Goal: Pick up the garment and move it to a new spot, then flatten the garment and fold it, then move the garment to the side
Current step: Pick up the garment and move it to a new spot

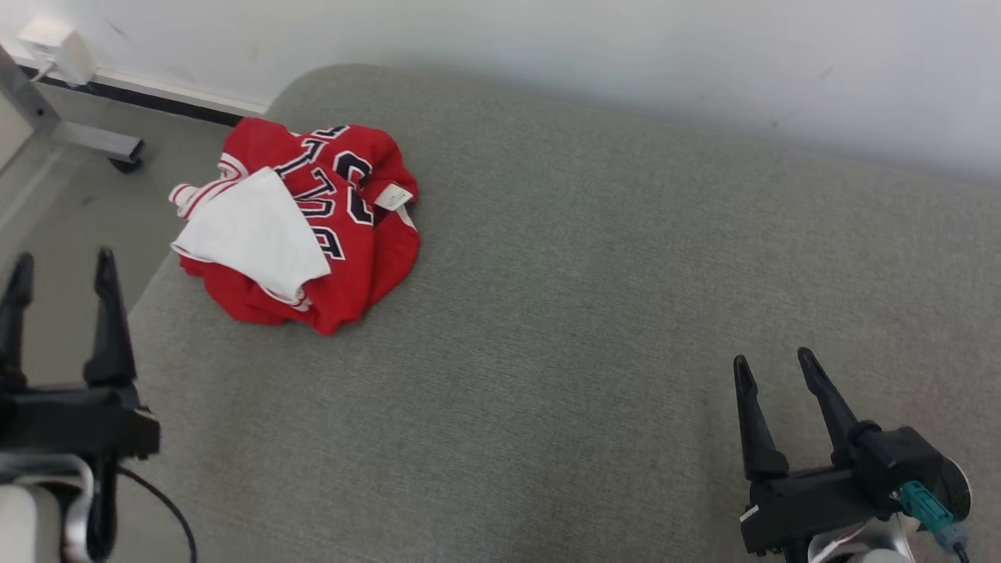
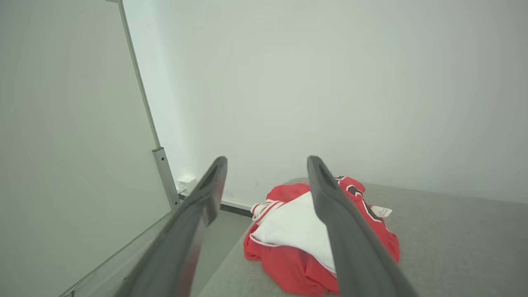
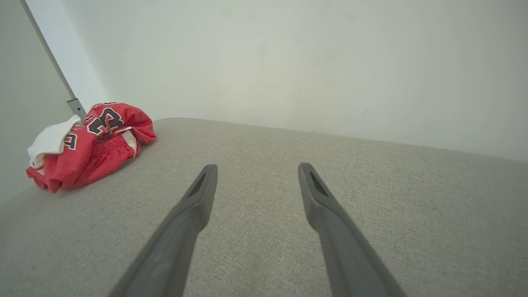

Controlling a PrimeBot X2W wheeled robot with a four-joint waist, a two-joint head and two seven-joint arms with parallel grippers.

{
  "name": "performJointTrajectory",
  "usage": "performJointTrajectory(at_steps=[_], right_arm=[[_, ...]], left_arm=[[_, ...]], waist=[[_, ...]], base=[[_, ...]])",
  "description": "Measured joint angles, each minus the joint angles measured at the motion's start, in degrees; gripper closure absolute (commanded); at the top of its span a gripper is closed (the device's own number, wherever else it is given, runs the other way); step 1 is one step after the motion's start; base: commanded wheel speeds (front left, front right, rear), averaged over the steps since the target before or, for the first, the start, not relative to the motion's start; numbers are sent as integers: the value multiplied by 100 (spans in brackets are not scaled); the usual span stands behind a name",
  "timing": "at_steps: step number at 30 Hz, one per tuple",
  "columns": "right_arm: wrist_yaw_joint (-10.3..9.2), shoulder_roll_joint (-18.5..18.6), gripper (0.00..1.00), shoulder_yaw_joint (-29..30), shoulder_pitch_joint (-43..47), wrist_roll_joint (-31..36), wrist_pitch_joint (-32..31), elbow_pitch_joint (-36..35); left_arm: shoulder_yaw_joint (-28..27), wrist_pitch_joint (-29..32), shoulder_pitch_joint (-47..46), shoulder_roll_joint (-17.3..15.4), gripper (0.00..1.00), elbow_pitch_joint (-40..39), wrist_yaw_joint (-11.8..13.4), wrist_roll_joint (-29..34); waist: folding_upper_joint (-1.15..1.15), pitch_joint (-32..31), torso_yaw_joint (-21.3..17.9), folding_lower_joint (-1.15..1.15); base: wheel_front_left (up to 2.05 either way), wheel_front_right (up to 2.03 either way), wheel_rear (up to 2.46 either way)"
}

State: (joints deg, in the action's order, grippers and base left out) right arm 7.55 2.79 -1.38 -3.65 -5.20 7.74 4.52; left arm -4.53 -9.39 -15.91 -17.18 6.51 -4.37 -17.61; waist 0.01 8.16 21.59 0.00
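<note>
Ahead, crumpled garment (image 1: 301, 227) beyond left gripper (image 1: 62, 258), maybe overhanging cushion (image 1: 547, 313), right gripper (image 1: 773, 357) well apart, both splayed, empty.

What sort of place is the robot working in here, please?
Probably an indoor test room: a grey fabric-covered surface against a plain white wall, with a crumpled red jersey lying on it.

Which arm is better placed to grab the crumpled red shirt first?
Left, probably. The left tool is open and close to the shirt; the right tool, also open, is far across the cushion.
</note>
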Motion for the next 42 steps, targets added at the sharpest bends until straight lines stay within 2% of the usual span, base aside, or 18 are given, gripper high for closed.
performJointTrajectory(at_steps=[7, 12, 13, 25, 27, 34, 40, 41, 42], right_arm=[[0, 0, 0, 56, -468, 185, -52, -212], [0, 5, 0, 202, -591, 225, -34, -322], [0, 5, 0, 215, -616, 220, -14, -325], [0, 5, 0, 190, -706, 120, 87, -294], [0, 7, 0, 193, -706, 120, 86, -298], [0, 5, 0, 190, -705, 120, 34, -385], [0, 5, 0, 159, -705, 118, 33, -387], [0, 4, 0, 138, -706, 115, 32, -387], [0, 4, 0, 127, -706, 108, 31, -386]], left_arm=[[-368, 183, -1047, -515, 0, 214, -71, -338], [-399, 419, -1593, -892, 0, 523, -163, -432], [-405, 612, -1737, -1003, 0, 657, -169, -544], [-153, 1334, -2145, -1607, 0, 1635, -266, -676], [-116, 1377, -2172, -1655, 0, 1737, -269, -669], [10, 1947, -2449, -1846, 0, 2847, -276, -926], [227, 2246, -2533, -1802, 0, 3189, -279, -1002], [212, 2312, -2556, -1790, 73, 3275, -279, -1081], [264, 2347, -2557, -1801, 100, 3323, -279, -1054]], waist=[[0, 468, -547, 0], [0, 821, -1016, 1], [0, 951, -1207, 1], [0, 1519, -2216, 0], [0, 1549, -2278, 0], [0, 1694, -2553, 0], [-1, 1680, -2568, 0], [-1, 1677, -2575, -1], [-1, 1675, -2584, 0]], base=[[0, 0, 0], [0, 0, 0], [0, 0, 0], [0, 0, 0], [0, 0, 0], [0, 0, 0], [0, 0, 0], [0, 0, 0], [0, 0, 0]])
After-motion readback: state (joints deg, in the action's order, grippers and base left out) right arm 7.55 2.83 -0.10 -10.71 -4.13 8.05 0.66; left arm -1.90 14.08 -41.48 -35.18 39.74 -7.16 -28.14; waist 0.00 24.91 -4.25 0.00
